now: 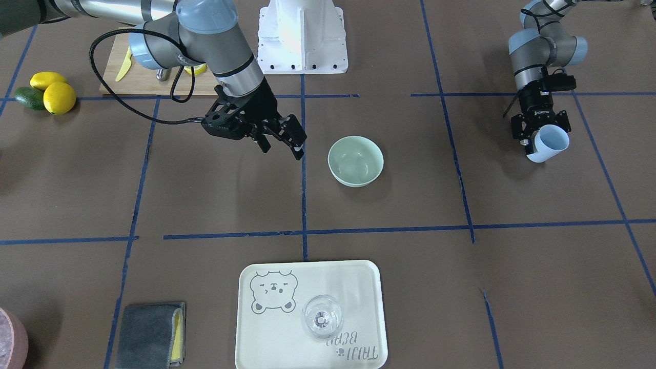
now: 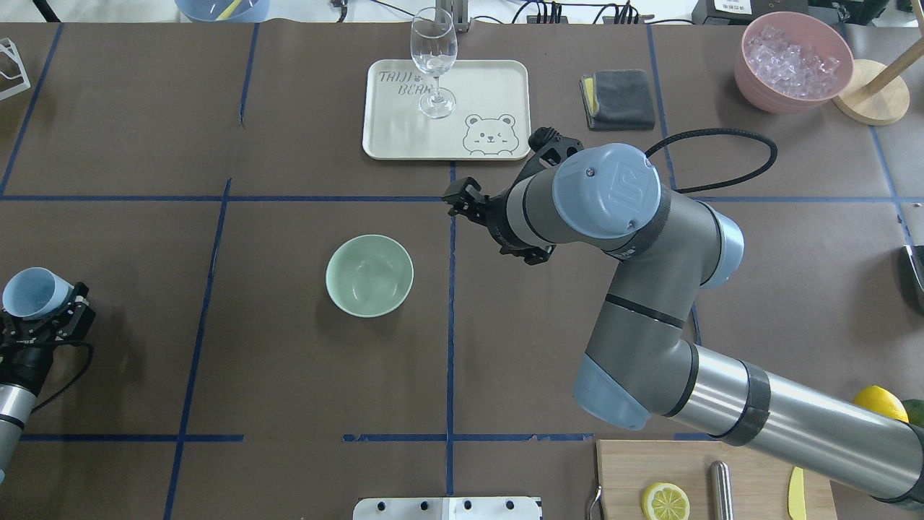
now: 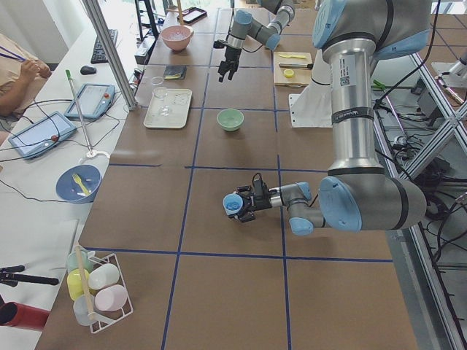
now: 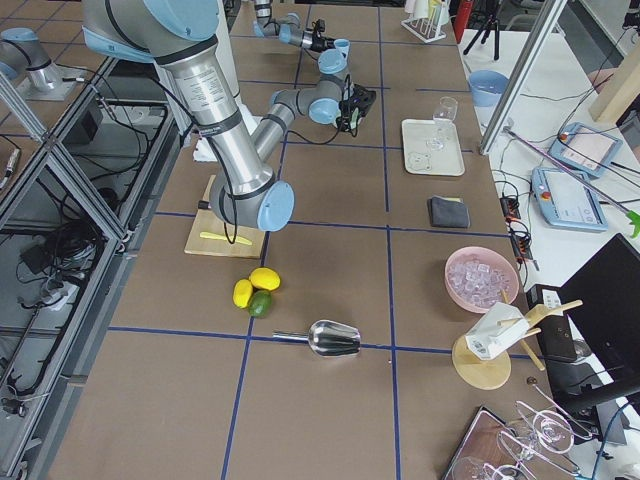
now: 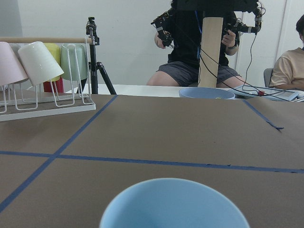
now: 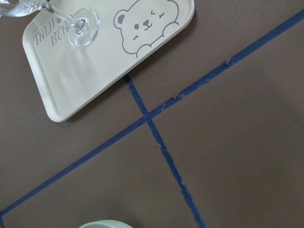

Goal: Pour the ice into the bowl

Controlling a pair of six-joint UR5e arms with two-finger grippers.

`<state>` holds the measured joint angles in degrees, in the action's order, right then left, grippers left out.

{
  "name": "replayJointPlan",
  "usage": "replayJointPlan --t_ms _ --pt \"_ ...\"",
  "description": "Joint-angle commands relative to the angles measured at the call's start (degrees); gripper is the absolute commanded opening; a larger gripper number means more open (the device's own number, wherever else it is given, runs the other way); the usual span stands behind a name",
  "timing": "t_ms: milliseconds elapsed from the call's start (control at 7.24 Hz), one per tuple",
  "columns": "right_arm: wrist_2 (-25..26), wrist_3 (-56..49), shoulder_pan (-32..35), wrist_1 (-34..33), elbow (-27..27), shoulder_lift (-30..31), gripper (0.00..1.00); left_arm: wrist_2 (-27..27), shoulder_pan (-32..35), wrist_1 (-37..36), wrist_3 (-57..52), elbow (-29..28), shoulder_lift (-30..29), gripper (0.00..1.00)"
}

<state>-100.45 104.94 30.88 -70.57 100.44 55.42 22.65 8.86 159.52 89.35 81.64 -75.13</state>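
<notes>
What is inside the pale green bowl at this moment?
The bowl appears empty: its whole smooth inside shows from above, with nothing in it, and nothing covers it. The light blue cup in the left tool is apart from it; what the cup holds cannot be told.

Bowl (image 2: 369, 275) mid-table, glass (image 2: 433, 65) on tray (image 2: 491, 87) beyond it, cup (image 2: 32, 292) in left gripper (image 2: 54, 309)

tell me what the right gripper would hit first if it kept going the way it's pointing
Most likely the bare table, between the blue tape crossing and the bowl: the right gripper, open, slants down toward that patch. Depth is unclear, so it might clip the bowl's near rim instead.
</notes>
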Motion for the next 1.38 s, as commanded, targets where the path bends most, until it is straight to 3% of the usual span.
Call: replayJointPlan --t_ms 0,276,552,690,829,1105,1243 --pt "0.0 0.0 0.0 0.0 0.0 0.0 1.00 0.0 0.8 0.8 -1.9 -1.4 0.1 0.01" --pt "0.0 -0.1 0.0 0.1 0.0 0.0 1.00 0.4 1.2 4.3 -10.9 -0.2 0.2 0.00" --pt "-0.4 -0.3 0.1 0.1 0.4 0.5 1.00 0.4 2.3 19.6 -44.2 6.6 -1.4 0.00" --pt "-2.0 -2.0 0.9 0.1 0.6 1.0 1.00 0.5 2.1 21.9 -55.5 10.9 -2.6 0.00" --pt "-3.8 -3.4 1.7 0.1 3.7 5.4 1.00 0.5 2.0 21.5 -62.9 12.6 -8.2 0.00" --pt "-7.0 -6.8 4.4 0.0 4.7 8.6 1.00 0.2 1.1 20.0 -89.0 13.5 -17.4 0.00" --pt "-7.1 -7.2 4.4 0.0 4.3 9.3 1.00 0.4 0.3 17.8 -92.3 12.8 -18.0 0.00"
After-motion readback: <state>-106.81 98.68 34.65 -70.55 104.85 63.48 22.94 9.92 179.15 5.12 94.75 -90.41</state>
